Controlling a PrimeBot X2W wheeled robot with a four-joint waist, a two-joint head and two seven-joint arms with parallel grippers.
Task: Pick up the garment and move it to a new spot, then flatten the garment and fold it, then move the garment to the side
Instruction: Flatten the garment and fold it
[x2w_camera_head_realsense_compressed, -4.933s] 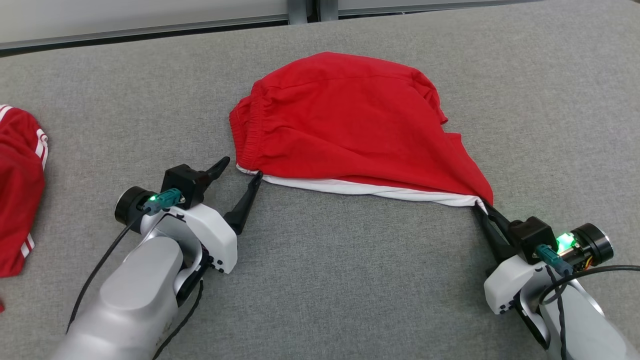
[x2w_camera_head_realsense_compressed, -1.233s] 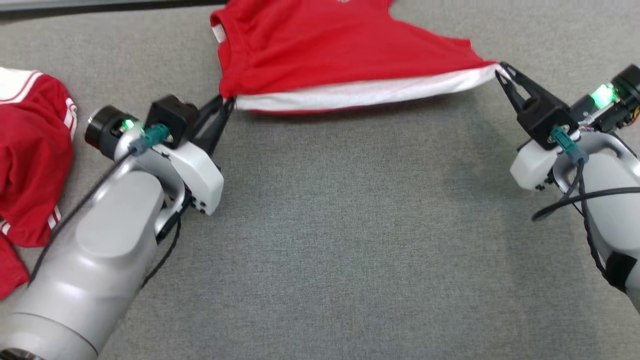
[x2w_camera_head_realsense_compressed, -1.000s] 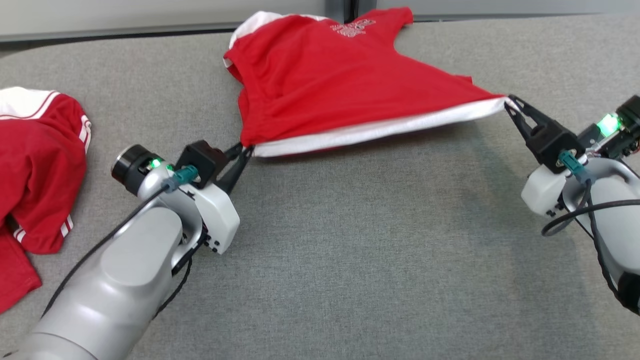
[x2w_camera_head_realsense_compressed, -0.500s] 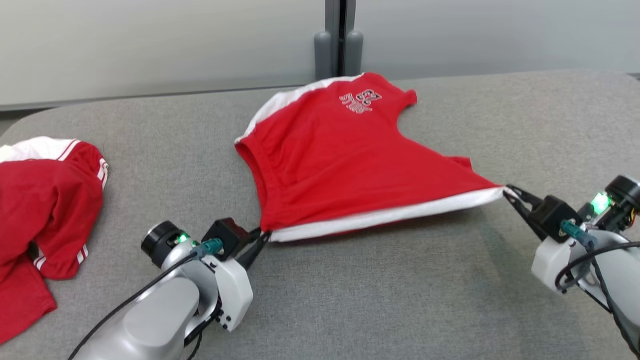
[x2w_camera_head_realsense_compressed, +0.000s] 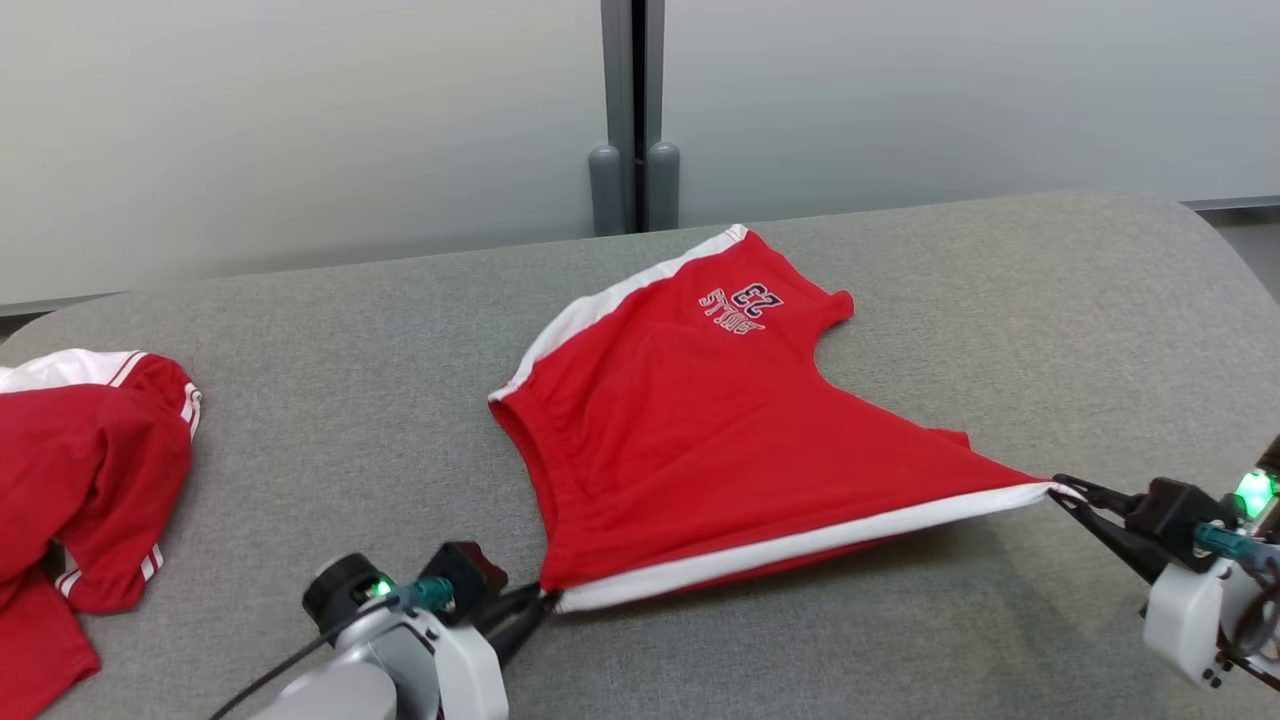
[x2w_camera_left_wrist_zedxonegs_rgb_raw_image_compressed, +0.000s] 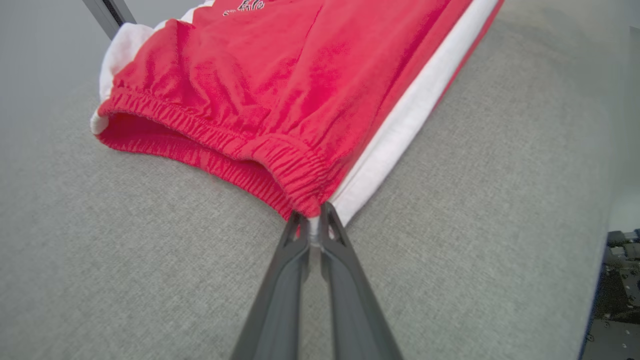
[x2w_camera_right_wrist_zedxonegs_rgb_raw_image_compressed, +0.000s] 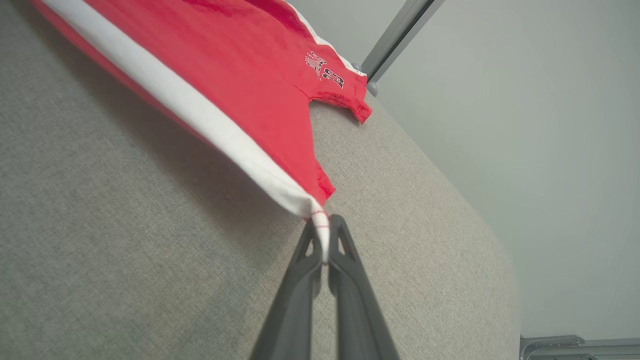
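The left tool (x2w_camera_head_realsense_compressed: 545, 598) and right tool (x2w_camera_head_realsense_compressed: 1060, 490) are each clamped tight on a near corner of the red shorts (x2w_camera_head_realsense_compressed: 700, 430), whose white edge is taut above the broad grey worktop (x2w_camera_head_realsense_compressed: 900, 620). Another red garment (x2w_camera_head_realsense_compressed: 80, 470), perhaps a shirt, lies well left.

The garment (x2w_camera_head_realsense_compressed: 700, 440) lies on the table (x2w_camera_head_realsense_compressed: 330, 330), second garment (x2w_camera_head_realsense_compressed: 80, 470) at left.

Red garment (x2w_camera_head_realsense_compressed: 700, 450) pulled taut along its near edge on the grey bench (x2w_camera_head_realsense_compressed: 880, 640).

It is a pair of red shorts with a gathered elastic waistband, a white side stripe and a small dark "23" print near the far hem. The near white stripe is stretched straight and raised off the bench, pinched at the waistband corner by the left hand (x2w_camera_head_realsense_compressed: 543, 598) and at the leg corner by the right hand (x2w_camera_head_realsense_compressed: 1062, 490); the far part lies on the bench.
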